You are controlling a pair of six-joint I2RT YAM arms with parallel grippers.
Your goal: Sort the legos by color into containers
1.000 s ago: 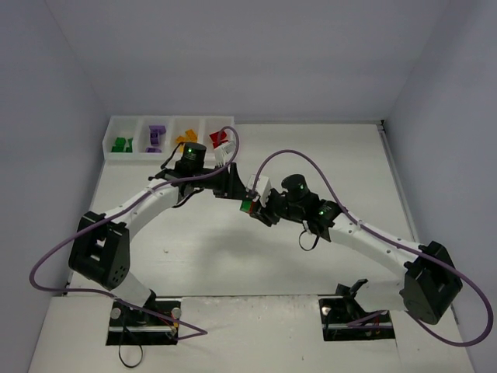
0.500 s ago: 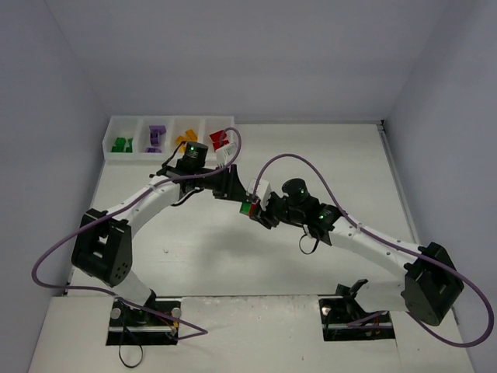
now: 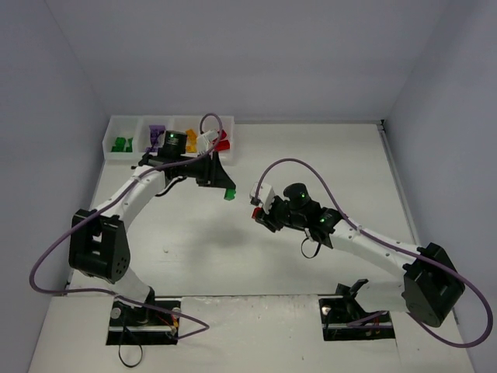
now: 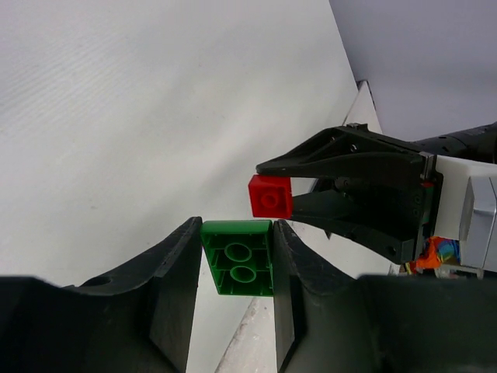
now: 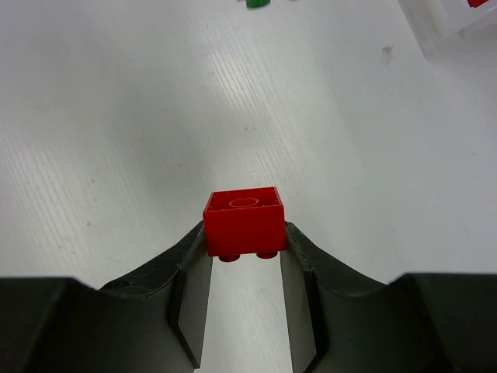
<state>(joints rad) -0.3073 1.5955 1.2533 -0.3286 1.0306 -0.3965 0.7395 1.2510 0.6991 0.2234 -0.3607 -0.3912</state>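
left wrist view: left claw (image 4: 235, 233) squeezes green brick (image 4: 239, 268) tight. right claw (image 5: 245, 237) pinches red brick (image 5: 244, 219). bricks stuck together a moment ago, now pulled apart, so each can go to own box. left arm (image 3: 132, 194) swung back near tray (image 3: 111, 146). right arm (image 3: 373, 245) reaches well above table (image 3: 326, 155) middle.

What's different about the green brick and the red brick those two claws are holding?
Colour first: one green brick, one red brick. The green brick sits in the left gripper, the red brick in the right gripper. The green brick's underside shows two rings, the red brick's only one, so green looks longer. Both are gripped by their sides.
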